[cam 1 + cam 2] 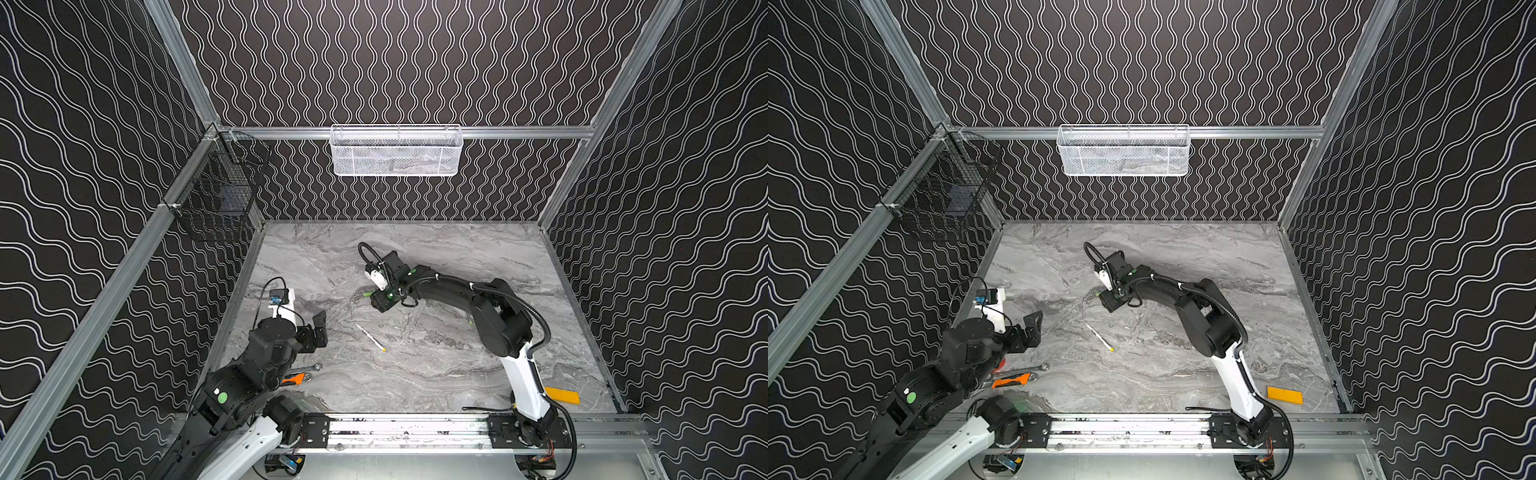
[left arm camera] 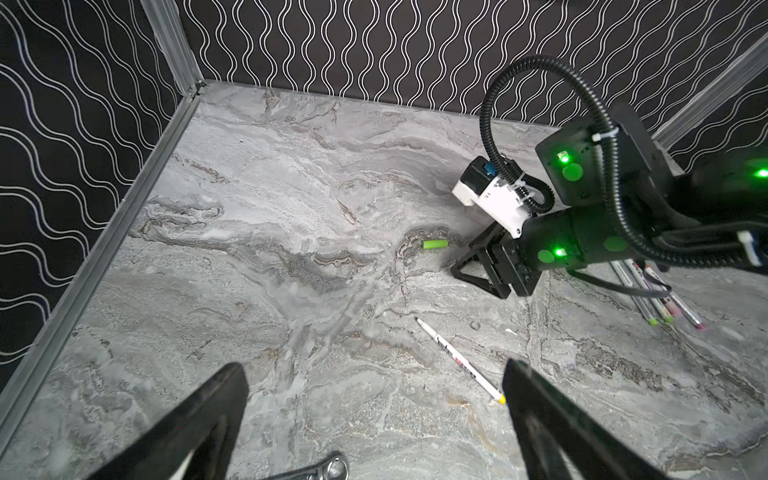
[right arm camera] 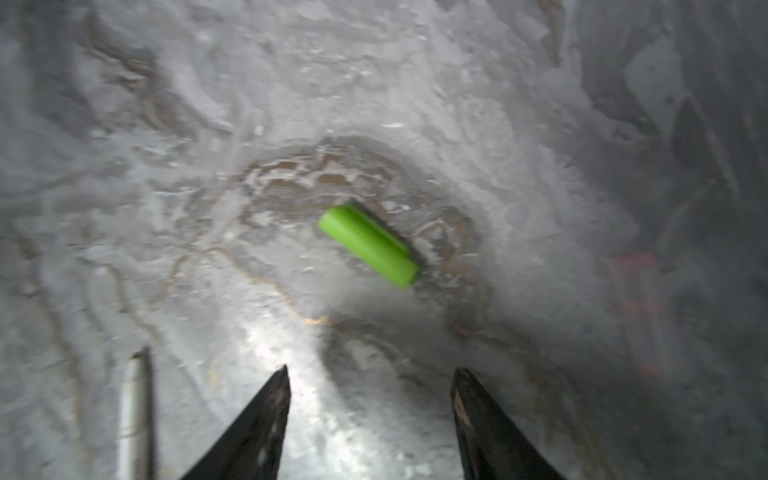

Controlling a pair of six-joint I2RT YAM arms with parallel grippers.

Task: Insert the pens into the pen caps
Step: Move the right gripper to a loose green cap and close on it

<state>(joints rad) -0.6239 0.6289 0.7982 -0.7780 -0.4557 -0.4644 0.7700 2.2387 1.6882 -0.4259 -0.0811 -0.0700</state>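
Lying flat on the counter (image 3: 166,124), the green pen cap (image 3: 368,245) is faced closely by the right end effector (image 3: 370,374), jaws apart and empty, so cap pickup is judged in hand, for which lowering and closure across its width are needed.

Left arm (image 1: 266,345) folded close to its base, elbow high. Left gripper (image 1: 319,328) points toward the middle, jaws spread wide. Right arm (image 1: 457,286) reaches far forward and across to the centre, wrist pitched down. Right gripper (image 3: 370,370) held low, jaws partly apart, gripping nothing.
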